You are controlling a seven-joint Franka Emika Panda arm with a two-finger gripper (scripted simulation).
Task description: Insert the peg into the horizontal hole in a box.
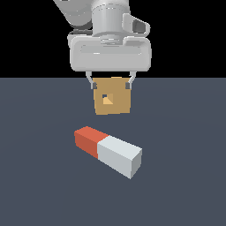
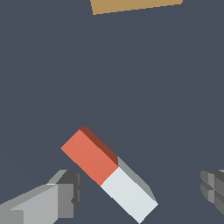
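Note:
The peg lies flat on the dark floor, its red-orange end toward the exterior view's left and its longer white end toward the right. The tan box stands behind it, its small square hole facing the camera. My gripper hangs high above the floor, in front of the box's upper edge, open and empty. In the wrist view the peg lies slanted between my spread fingers, well below them. Only the box's edge shows there.
The dark grey floor stretches all around the peg and box. Nothing else stands on it.

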